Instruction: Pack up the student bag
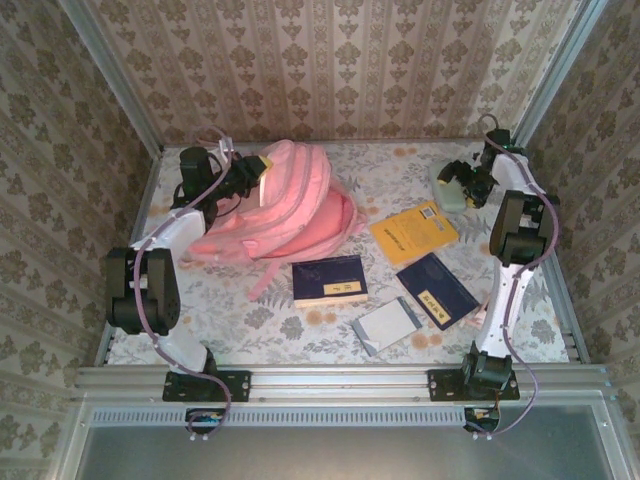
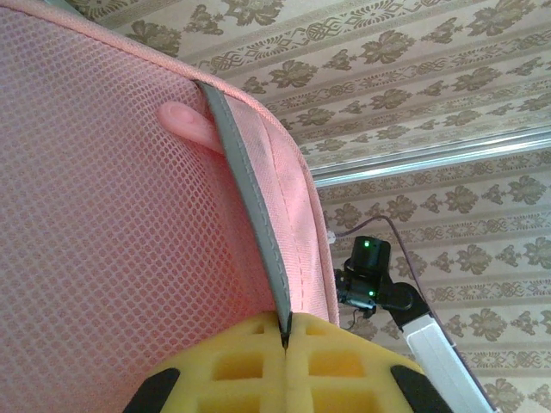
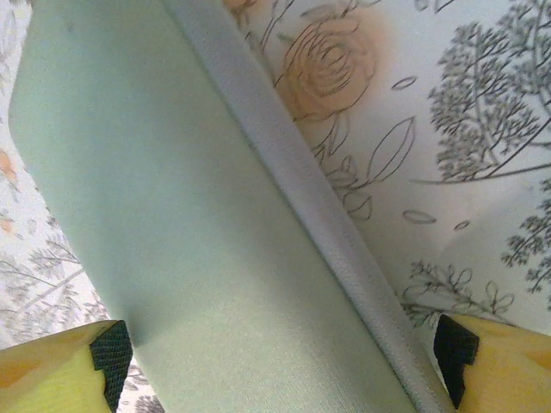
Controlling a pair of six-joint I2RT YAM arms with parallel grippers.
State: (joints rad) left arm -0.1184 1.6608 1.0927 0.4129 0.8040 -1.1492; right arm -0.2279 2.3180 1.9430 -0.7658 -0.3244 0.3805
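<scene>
The student bag (image 1: 290, 205), a large soft pink backpack, lies at the back left of the table. My left gripper (image 1: 250, 172) is at its upper left edge. In the left wrist view, its yellow pads (image 2: 284, 340) are shut on a grey strip (image 2: 250, 198) running along the bag's pink mesh panel (image 2: 103, 215). At the back right, my right gripper (image 1: 462, 182) hangs over a pale green case (image 1: 449, 192). Seen from the right wrist, the gripper (image 3: 282, 361) is open. Its jaws stand wide on either side of the case (image 3: 198, 224), which has a grey edge.
On the flowered tablecloth to the right of the bag lie a yellow book (image 1: 413, 232), two dark blue books (image 1: 329, 280) (image 1: 437, 290) and a grey-white notebook (image 1: 386, 325). Patterned walls close in the back and both sides.
</scene>
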